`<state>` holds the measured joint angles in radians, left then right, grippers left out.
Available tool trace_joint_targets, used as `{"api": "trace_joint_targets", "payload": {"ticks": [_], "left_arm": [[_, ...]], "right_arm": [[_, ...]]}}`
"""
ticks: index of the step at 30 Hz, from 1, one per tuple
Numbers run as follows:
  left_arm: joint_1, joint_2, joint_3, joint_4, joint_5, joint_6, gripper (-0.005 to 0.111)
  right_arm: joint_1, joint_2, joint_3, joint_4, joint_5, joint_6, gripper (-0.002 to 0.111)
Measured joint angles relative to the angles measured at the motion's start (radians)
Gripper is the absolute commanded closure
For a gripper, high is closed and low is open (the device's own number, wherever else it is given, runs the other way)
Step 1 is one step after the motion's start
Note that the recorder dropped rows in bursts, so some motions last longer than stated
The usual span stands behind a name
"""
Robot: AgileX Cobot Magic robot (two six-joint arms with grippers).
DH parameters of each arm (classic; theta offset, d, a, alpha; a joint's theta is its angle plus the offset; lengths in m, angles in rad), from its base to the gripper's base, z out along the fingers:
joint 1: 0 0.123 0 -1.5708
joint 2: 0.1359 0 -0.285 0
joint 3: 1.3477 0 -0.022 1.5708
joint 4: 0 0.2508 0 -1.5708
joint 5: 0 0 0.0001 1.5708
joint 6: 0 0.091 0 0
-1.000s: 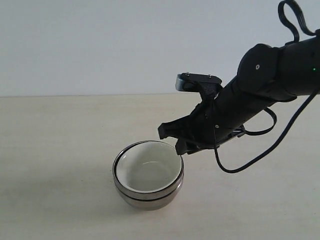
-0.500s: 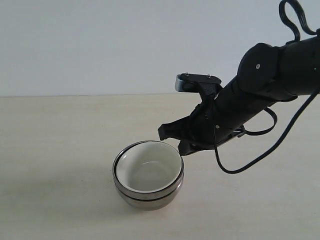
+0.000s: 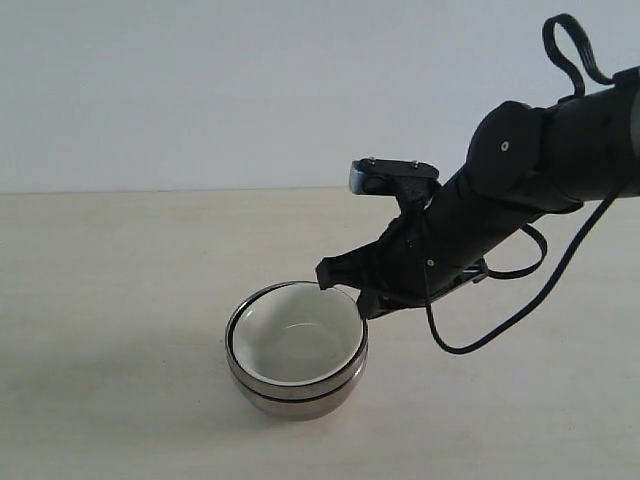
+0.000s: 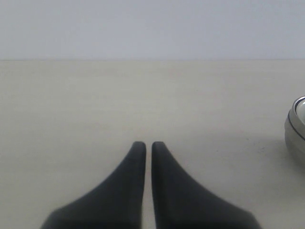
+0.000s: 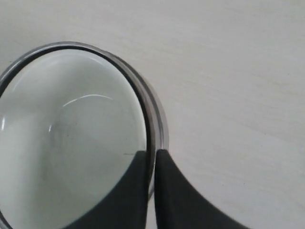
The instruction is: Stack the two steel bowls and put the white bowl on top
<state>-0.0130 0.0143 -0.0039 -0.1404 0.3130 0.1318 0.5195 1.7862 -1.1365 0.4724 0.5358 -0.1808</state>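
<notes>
Steel bowls (image 3: 297, 395) and white bowl (image 3: 300, 345) nest mouth-up; right gripper (image 5: 150, 157) pressed together.

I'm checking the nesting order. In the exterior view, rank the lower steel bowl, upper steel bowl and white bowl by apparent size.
Largest: the lower steel bowl and the upper steel bowl; widths look alike, so unranked.
Smallest: the white bowl, nested inside them.

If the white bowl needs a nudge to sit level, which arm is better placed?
Right. The right pincer, shut, hangs at the rim of the white bowl, nested in the steel bowls. The left pincer, also shut, is off to the side, clear of the stack.
</notes>
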Motion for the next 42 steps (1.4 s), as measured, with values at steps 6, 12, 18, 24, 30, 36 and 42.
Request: {"api": "trace_joint_targets", "payload": {"ticks": [6, 12, 18, 24, 30, 36, 42], "left_arm": [[0.0, 0.0, 0.0, 0.0, 0.0, 0.0, 0.103], [0.0, 0.0, 0.0, 0.0, 0.0, 0.0, 0.103], [0.0, 0.0, 0.0, 0.0, 0.0, 0.0, 0.103], [0.0, 0.0, 0.0, 0.0, 0.0, 0.0, 0.103], [0.0, 0.0, 0.0, 0.0, 0.0, 0.0, 0.103], [0.0, 0.0, 0.0, 0.0, 0.0, 0.0, 0.103], [0.0, 0.0, 0.0, 0.0, 0.0, 0.0, 0.103]], "right_arm": [[0.0, 0.006, 0.0, 0.0, -0.008, -0.001, 0.108], [0.002, 0.006, 0.0, 0.0, -0.011, -0.001, 0.108], [0.03, 0.006, 0.0, -0.002, -0.028, -0.001, 0.108], [0.03, -0.004, 0.0, -0.006, -0.044, 0.012, 0.108], [0.036, -0.077, 0.0, -0.081, -0.048, 0.05, 0.108], [0.038, -0.127, 0.044, -0.14, -0.085, 0.101, 0.108], [-0.004, -0.253, 0.19, -0.155, -0.192, 0.115, 0.108]]}}
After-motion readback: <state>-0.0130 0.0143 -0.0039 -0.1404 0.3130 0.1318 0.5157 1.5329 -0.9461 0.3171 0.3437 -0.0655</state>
